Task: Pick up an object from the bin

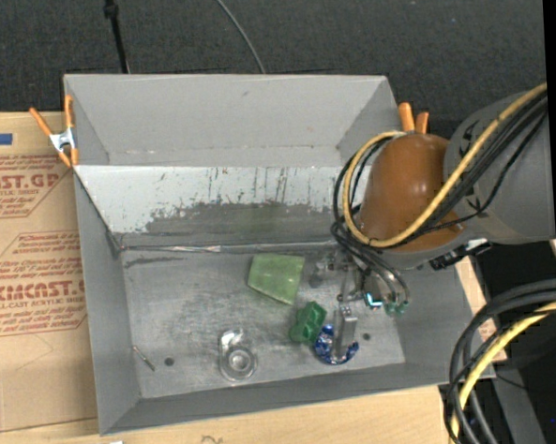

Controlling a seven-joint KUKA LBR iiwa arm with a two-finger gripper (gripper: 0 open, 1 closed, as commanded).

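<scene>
Small blue thing [333,349], irregular in shape, lies on the bin floor low and right of centre in the frame, close to the near wall. The jaws stand right over it, tip down at its upper edge; contact looks likely but cannot be confirmed. Jaws spread or pressed together: cannot tell, since the dark tip overlaps the blue thing. Just left of it, touching or nearly so, is a chunky dark green piece [307,322]. Up and left of that, apart, a pale green translucent block [277,276] lies askew near mid-frame. Further left along the lower floor, well apart from the others, is a clear round piece [237,357] with a shiny top. The bin [174,293] is grey metal, scuffed on the back wall. The arm comes in from the right of the frame, its orange wrist cover [403,197] looped with yellow and black cables. Judgement: the step in hand is the descent onto, or closing on, the blue thing; nothing is lifted yet. The next move calls for the jaws to shut on the blue thing alone, sparing the dark green neighbour, then a straight lift clear of the near wall. Risk: so small a thing may slip or be pushed aside.
</scene>
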